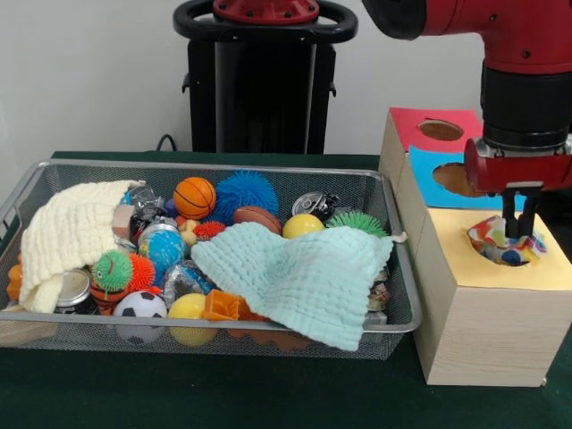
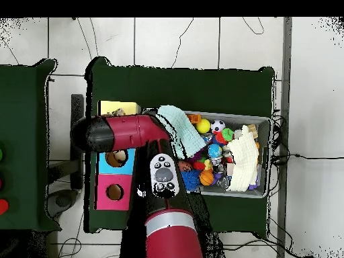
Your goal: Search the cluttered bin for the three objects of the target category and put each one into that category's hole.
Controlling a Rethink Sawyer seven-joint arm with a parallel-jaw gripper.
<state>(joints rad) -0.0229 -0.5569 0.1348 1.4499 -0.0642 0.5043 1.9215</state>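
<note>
Bin (image 1: pixel 27 192) of wire mesh sits on the green tabletop (image 1: pixel 223 393), heaped with clutter: a basketball (image 1: pixel 194 197), a blue spiky ball (image 1: pixel 246 194), a yellow ball (image 1: pixel 302 225), a green spiky ball (image 1: pixel 357 221), a soccer ball (image 1: pixel 140 306), a small football (image 1: pixel 256 217) and a tin can (image 1: pixel 71 290). A cream cloth (image 1: pixel 67 237) drapes over one end and a mint cloth (image 1: pixel 299 277) lies spread across the middle. Just beside the bin stands a wooden box (image 1: pixel 487 326) with three coloured tops, red (image 1: pixel 411 118), blue (image 1: pixel 429 183) and yellow (image 1: pixel 559 264), each with a hole. The pincer (image 1: pixel 520 228) hangs straight down over the yellow hole, its tips dipping into it, where a multicoloured object (image 1: pixel 492 241) sits in the opening. The dark fingers (image 1: pixel 531 216) stand close together; whether they grip the object I cannot tell
</note>
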